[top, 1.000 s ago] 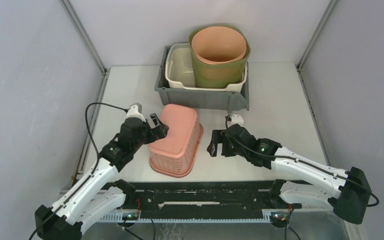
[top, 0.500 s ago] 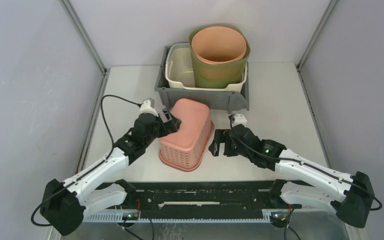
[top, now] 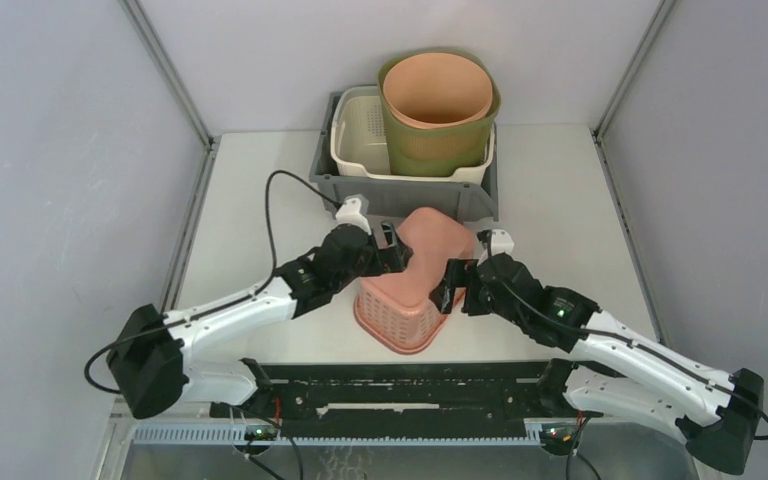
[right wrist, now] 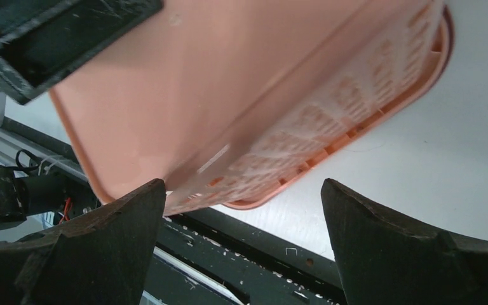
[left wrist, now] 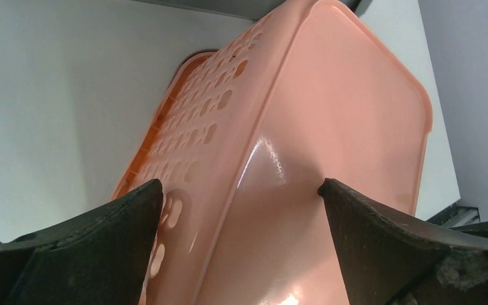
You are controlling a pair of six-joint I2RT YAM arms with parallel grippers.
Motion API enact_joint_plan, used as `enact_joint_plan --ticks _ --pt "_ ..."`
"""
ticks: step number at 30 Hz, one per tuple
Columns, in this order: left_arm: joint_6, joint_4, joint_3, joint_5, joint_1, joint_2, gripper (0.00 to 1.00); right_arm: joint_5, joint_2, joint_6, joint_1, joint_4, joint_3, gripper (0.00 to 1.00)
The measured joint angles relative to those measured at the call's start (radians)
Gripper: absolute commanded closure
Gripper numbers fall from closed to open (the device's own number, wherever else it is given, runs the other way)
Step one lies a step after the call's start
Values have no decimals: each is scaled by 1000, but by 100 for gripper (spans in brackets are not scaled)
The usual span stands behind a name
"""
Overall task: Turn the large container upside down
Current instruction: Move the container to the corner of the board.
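Between the left arm [top: 260, 300] and right arm [top: 600, 335], both jaws wide open, sat the pink basket [top: 428, 245], bottom up, close to both.

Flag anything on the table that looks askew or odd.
The pink basket lies bottom-up, rim down on the table, turned at an angle to the table's edges, between the open left gripper and right gripper. No spill or damage shows.
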Motion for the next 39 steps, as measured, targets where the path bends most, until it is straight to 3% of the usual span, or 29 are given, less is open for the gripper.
enact_joint_plan --ticks 8,19,26,39 --pt "18 10 165 0 -69 190 0 27 -98 16 -1 -56 -10 0" --pt "132 56 322 31 -79 352 0 44 -171 19 -29 -115 -11 0" --pt "212 27 327 19 -80 308 0 43 -175 17 -34 -118 -11 0" --pt "227 -21 279 -35 -80 -7 0 0 -156 4 -32 -108 -11 0"
